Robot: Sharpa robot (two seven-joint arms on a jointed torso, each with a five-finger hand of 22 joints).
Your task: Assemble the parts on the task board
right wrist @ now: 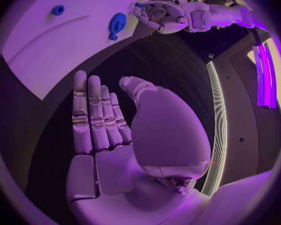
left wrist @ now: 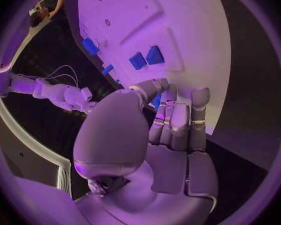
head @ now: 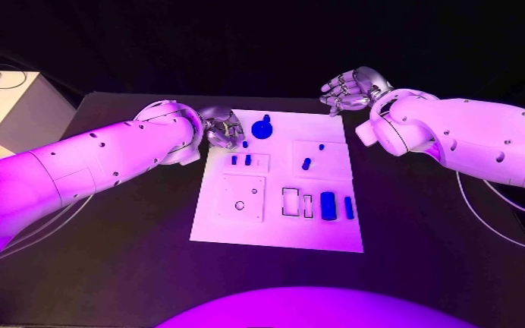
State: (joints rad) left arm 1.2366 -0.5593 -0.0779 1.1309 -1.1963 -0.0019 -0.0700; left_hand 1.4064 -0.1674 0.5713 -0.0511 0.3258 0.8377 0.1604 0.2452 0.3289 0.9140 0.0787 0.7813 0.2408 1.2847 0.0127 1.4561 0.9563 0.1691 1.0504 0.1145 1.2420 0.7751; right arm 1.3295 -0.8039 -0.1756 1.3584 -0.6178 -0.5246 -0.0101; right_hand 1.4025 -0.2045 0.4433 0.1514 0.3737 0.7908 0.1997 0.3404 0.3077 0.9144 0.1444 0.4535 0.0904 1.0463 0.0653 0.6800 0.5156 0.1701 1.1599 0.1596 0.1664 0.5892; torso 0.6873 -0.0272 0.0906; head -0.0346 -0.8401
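Left hand (head: 222, 127) at task board (head: 274, 229) far-left edge, parts (head: 262, 127) just beside.

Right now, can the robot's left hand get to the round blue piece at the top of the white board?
Probably yes. The left hand sits at the task board's edge, holding nothing, and nothing lies between it and the round blue part.

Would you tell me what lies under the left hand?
The left hand is at the task board's far left corner. What lies directly beneath its fingers is covered; small blue parts lie just beside it.
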